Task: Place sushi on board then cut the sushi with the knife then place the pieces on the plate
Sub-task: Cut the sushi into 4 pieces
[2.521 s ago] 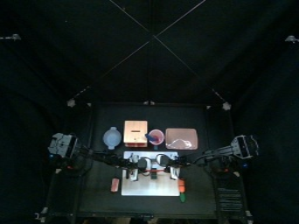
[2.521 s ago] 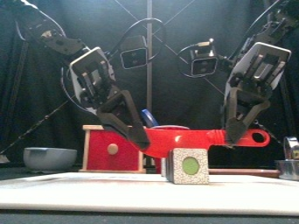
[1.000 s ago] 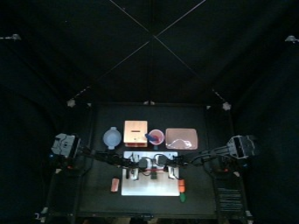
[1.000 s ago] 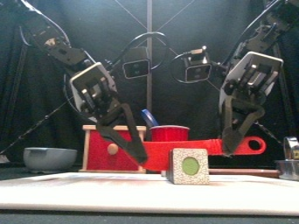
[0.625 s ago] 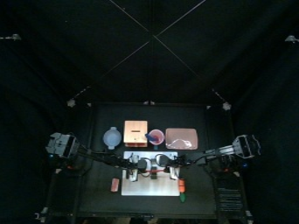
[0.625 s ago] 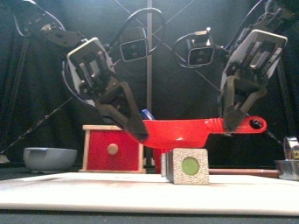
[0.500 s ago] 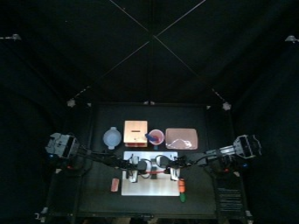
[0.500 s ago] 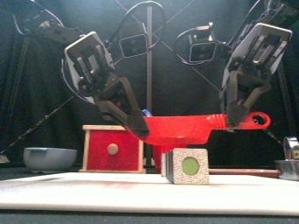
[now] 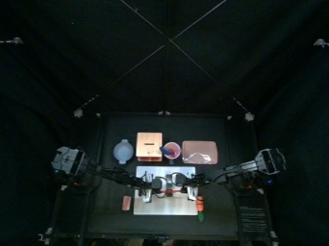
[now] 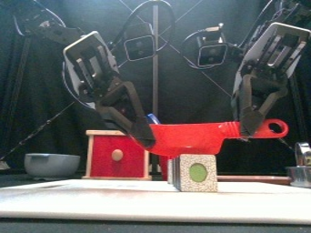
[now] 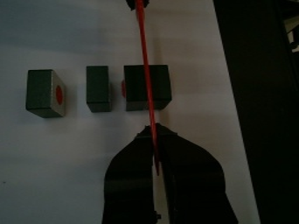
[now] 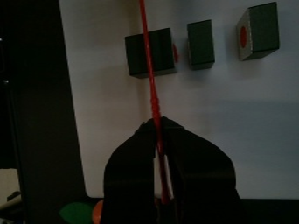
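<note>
Both ends of the red knife [image 10: 188, 136] are clamped: left gripper [image 10: 144, 141] on the blade, right gripper [image 10: 249, 132] on the handle, just above the end sushi block [image 10: 195, 172], toward the white board's [image 10: 73, 196] front edge.

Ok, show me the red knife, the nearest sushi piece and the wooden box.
red knife [image 10: 188, 136], front view, middle of blade.
nearest sushi piece [image 10: 195, 171], front view, green centre of its end face.
wooden box [image 10: 115, 155], front view, red drawer front.

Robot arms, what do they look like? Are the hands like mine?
Not quite! The left arm and right arm are black. The left hand and right hand each have just two long flat jaws, grey outside, black inside, under a pale plate.
</note>
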Motion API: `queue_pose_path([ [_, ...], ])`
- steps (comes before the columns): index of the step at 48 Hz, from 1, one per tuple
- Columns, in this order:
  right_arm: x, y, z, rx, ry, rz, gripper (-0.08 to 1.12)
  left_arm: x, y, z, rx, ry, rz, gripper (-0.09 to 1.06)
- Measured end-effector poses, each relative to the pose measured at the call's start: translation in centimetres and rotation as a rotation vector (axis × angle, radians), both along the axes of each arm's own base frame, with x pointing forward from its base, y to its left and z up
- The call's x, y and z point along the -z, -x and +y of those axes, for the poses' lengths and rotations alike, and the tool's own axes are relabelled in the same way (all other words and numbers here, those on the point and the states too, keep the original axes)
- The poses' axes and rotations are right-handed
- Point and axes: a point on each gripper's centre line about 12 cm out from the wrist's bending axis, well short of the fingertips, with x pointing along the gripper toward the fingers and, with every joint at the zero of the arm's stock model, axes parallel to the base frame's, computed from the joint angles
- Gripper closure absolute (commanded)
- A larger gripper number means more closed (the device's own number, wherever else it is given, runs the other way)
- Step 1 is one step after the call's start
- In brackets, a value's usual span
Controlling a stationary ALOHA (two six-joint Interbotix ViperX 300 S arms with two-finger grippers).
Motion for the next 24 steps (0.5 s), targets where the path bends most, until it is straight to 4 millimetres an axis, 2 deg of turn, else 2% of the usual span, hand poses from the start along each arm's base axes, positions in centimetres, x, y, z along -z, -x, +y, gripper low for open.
queue_pose_path([
  [24, 0.88, -0.07, 0.41, 0.003, -0.012, 0.028, 0.77, 0.69, -0.04, -0.01, -0.009, 0.005, 0.018, 0.64],
])
